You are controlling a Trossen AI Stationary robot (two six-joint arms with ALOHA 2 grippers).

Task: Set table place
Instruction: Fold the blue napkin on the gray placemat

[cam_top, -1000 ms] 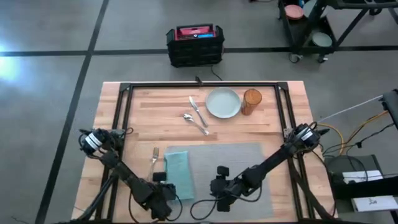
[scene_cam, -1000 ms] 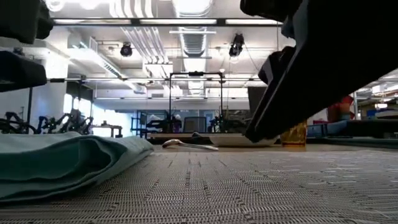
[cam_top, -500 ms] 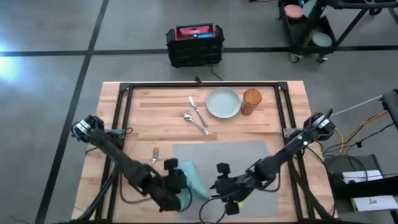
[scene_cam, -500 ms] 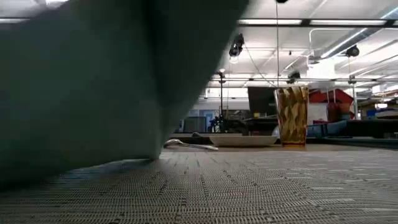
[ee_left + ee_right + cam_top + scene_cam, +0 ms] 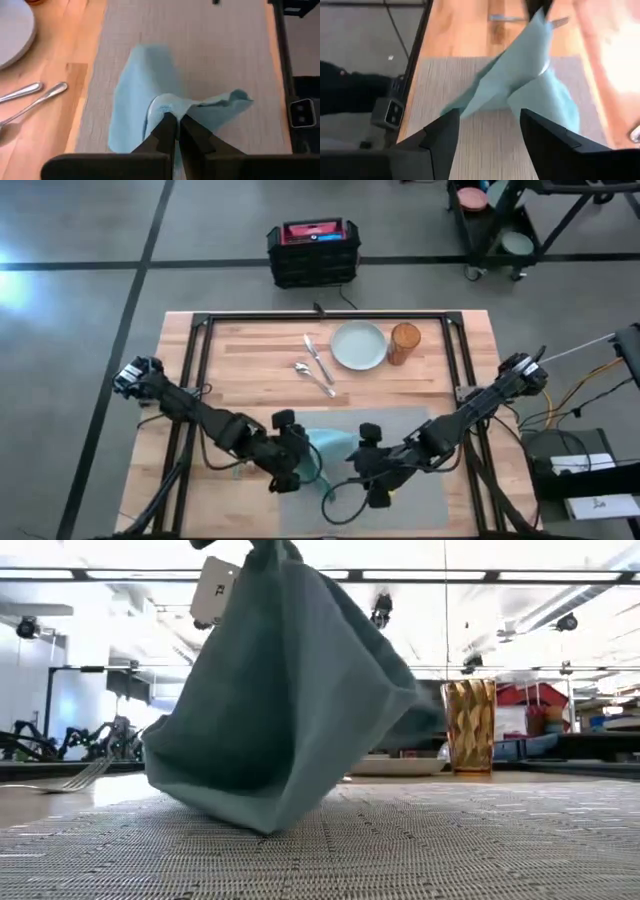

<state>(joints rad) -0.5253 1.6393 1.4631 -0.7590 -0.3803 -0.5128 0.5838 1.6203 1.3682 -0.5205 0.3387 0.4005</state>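
Left pincer (image 5: 176, 125): clamped on a pinched fold of the teal napkin (image 5: 325, 450), lifting it over the grey placemat (image 5: 400, 425).
Right pincer (image 5: 487, 127): fingers spread, empty, just beside the napkin at 3 o'clock.
Napkin handling: judged light, limp and draping; best taken at a corner or hem.
Other place items: plate (image 5: 358, 345), amber glass (image 5: 404, 343), knife (image 5: 317, 359) and spoon (image 5: 314, 378) toward the worktop (image 5: 250, 350) at 12 o'clock.
Free room: placemat surface open at 3 o'clock; fork (image 5: 70, 780) lies at 9 o'clock.
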